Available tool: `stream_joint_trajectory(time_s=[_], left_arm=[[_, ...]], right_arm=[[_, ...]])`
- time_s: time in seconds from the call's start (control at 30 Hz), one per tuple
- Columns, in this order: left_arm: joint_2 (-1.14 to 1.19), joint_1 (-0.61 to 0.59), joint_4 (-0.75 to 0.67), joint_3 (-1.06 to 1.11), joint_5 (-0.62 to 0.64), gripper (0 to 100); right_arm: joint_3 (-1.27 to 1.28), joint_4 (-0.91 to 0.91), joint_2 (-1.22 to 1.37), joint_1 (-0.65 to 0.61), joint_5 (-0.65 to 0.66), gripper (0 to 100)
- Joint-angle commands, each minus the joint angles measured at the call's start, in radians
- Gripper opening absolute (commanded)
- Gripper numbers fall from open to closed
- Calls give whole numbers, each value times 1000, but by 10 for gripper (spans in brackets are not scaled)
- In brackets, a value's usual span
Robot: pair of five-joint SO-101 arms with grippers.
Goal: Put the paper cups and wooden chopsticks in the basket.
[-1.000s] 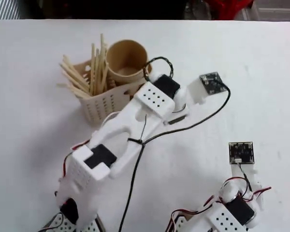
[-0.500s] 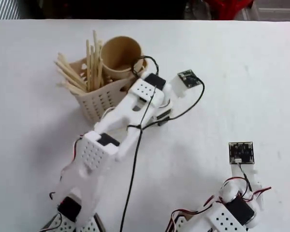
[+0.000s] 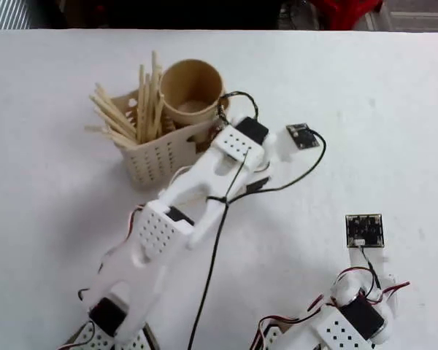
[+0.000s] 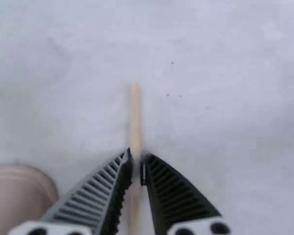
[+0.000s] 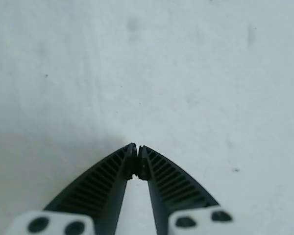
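Already we find the basket loaded: a sheaf of chopsticks stands in its left part, fanning up past the rim, and a paper cup sits upright in its right part, mouth open. The left arm lies across the tabletop with its wrist just beside the basket's right corner, a black cable trailing over it. Our left gripper is pinched on a single chopstick, which juts out past the tips over bare tabletop. The right arm is folded at the near edge, well apart from the basket, and our right gripper is pressed together on nothing. Compared with half a second ago, the basket and cup have shifted slightly to the right, the left wrist has swung right with them, and the right arm has not moved.
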Motion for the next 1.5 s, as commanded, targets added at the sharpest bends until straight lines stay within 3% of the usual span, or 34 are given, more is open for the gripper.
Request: stream_joint_trajectory(time_s=[0.0, 0.17, 0.47, 0.63, 0.87, 1.07, 1.37, 1.47], left_arm=[[-53, 58, 72, -132, -3, 24], [-76, 71, 198, -348, -3, 24], [-81, 68, 206, -647, 0, 24], [-154, 94, 206, -824, 114, 23], [-576, 94, 204, -735, 94, 23], [-984, 15, 149, -580, 103, 23], [-1308, -236, -183, -322, 109, 23], [-1325, -285, -247, -256, 219, 23]], right_arm=[[9, 7, -15, 2, 5, 17], [9, 7, -15, 2, 5, 17], [9, 7, -15, 2, 5, 17], [9, 7, -15, -13, 5, 17], [9, 7, -15, -13, 5, 17], [9, 7, -15, -13, 5, 17], [9, 8, -15, -7, 5, 17], [9, 8, -15, -5, 5, 17]])
